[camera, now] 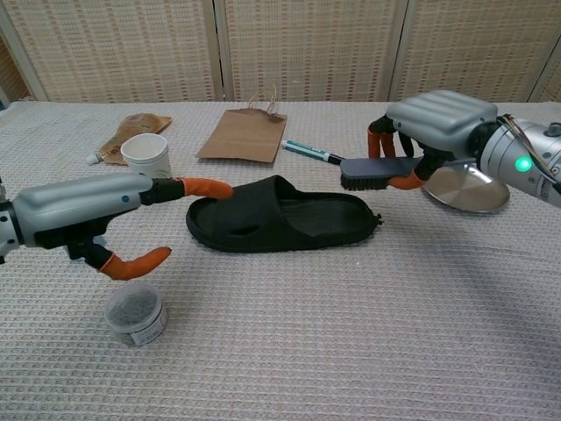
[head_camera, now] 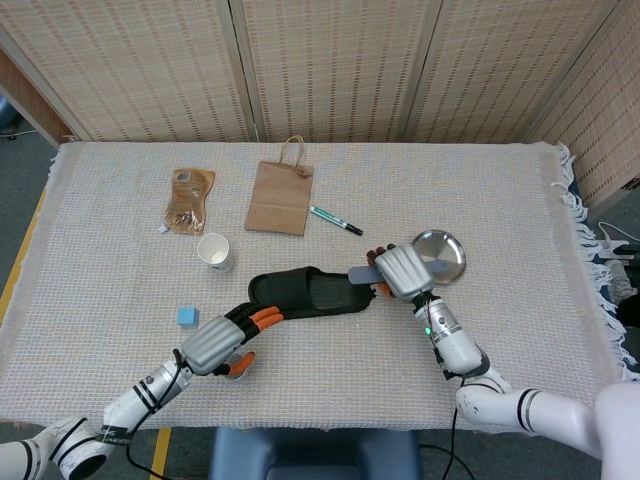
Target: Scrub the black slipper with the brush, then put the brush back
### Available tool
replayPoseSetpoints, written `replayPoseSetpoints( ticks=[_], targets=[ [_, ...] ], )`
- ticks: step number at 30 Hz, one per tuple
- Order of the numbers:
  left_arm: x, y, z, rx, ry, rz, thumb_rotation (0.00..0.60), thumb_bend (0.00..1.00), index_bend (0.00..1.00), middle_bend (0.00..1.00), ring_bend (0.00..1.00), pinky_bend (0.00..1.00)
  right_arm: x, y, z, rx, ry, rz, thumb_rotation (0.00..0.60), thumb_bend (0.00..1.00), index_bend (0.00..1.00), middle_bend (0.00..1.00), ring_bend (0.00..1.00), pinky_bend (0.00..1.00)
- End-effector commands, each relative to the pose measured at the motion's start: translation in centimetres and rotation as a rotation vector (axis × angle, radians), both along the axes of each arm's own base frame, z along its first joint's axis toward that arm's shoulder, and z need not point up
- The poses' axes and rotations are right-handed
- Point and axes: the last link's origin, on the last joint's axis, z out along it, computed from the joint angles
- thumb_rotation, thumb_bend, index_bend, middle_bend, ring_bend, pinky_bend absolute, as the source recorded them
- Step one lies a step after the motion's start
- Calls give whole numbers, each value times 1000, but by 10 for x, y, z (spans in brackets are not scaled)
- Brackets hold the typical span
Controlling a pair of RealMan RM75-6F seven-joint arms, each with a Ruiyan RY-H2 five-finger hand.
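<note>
The black slipper (head_camera: pixel 310 293) (camera: pixel 285 215) lies flat mid-table, toe end to the left. My right hand (head_camera: pixel 402 271) (camera: pixel 436 118) holds the dark brush (head_camera: pixel 364 273) (camera: pixel 379 171) level, bristles down, just above the slipper's heel end. My left hand (head_camera: pixel 222 339) (camera: pixel 83 204) reaches in from the left, fingers apart and holding nothing, its orange fingertips (head_camera: pixel 268 315) (camera: pixel 207 188) close to the slipper's toe end.
A round metal plate (head_camera: pixel 441 254) (camera: pixel 465 188) sits right of the slipper. A paper cup (head_camera: pixel 215 252) (camera: pixel 146 154), blue cube (head_camera: pixel 187 317), small clear jar (camera: pixel 136 312), paper bag (head_camera: pixel 279 197), green marker (head_camera: pixel 335 220) and snack pouch (head_camera: pixel 189 199) lie around the left and back.
</note>
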Motion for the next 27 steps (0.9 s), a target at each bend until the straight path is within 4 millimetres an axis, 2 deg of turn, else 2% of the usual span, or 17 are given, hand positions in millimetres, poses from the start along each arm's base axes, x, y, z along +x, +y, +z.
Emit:
replayPoseSetpoints(
  ticks=[1,7,12,20,27],
  targets=[
    [11,13,-16,-2,-9,-16,600,580,0,0,0,47,-1,-1,1,2,2,-2,600,549,909,736,641,890],
    [23,28,-42,-38,-27,-4,600,580,0,0,0,38,-3,-3,4,-3,14,-3,600,549,909,736,641,890],
    [21,37,-59,-61,14,7,600,580,0,0,0,38,-4,-4,7,0,11,-5,600,549,909,736,641,890],
    [12,43,-58,-38,25,15,600,578,0,0,0,38,-3,1,5,33,34,15,600,549,909,736,641,890],
    [8,43,-61,-58,29,35,600,580,0,0,0,42,-4,4,-5,46,100,42,600,549,910,736,641,891]
  ],
)
